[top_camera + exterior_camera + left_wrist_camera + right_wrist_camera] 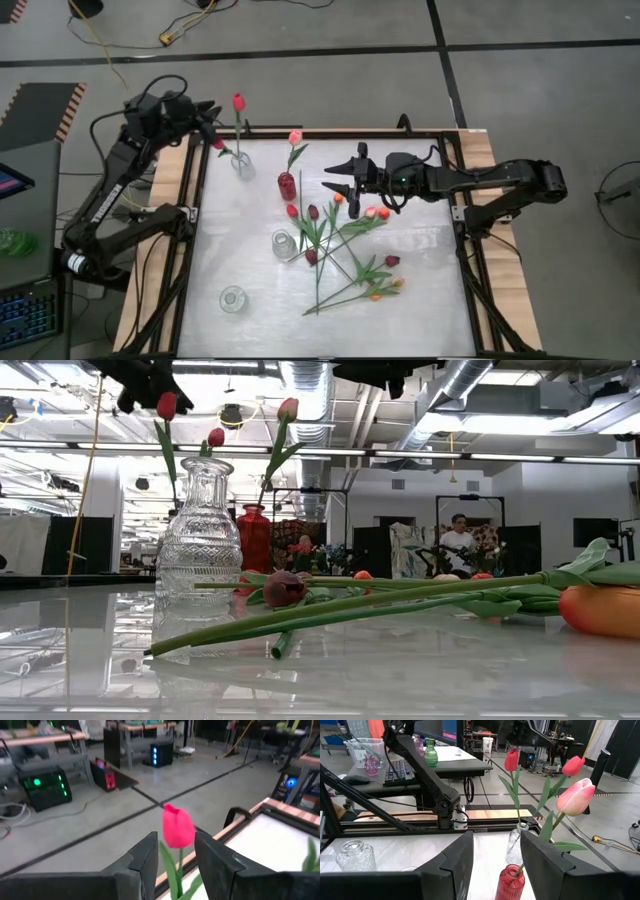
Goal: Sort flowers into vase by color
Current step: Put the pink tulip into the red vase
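The left gripper (212, 122) hovers over the clear vase (243, 165), jaws apart just short of a red tulip (238, 102) without pinching it. Rightward, loose flowers (345, 250) litter the table (420, 300); the right gripper (338, 178) hangs partly open, empty, above them.

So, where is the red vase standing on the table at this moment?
In the high view the red vase stands upright near the table's far edge, about the middle, holding one pink tulip. The clear vase with red tulips is to its left.
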You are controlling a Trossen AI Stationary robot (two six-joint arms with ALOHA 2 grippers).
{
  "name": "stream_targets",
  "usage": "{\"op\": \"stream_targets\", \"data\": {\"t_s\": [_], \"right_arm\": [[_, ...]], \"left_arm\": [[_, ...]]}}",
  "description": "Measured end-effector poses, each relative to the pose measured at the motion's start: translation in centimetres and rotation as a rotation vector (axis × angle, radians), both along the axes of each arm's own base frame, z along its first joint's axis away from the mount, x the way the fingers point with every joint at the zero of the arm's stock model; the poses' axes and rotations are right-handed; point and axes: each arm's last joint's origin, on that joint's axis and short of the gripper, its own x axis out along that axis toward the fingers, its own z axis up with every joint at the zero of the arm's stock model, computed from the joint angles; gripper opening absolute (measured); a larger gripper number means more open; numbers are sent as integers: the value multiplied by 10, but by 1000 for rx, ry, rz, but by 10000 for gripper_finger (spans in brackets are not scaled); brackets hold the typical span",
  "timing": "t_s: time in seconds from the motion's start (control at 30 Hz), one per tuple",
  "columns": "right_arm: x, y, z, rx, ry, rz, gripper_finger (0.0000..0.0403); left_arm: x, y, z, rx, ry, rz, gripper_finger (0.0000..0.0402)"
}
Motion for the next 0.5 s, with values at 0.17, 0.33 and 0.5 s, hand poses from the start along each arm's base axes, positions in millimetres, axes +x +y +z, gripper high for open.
{"op": "stream_targets", "data": {"t_s": [0.17, 0.33, 0.5], "right_arm": [[0, 0, 0, 0, 0, 0, 191], [0, 0, 0, 0, 0, 0, 191], [0, 0, 0, 0, 0, 0, 191]], "left_arm": [[-9, -18, 9, 66, -34, 2, 117], [-17, -37, 15, 123, -72, -46, 117], [-22, -56, 20, 146, -138, -190, 117]]}}
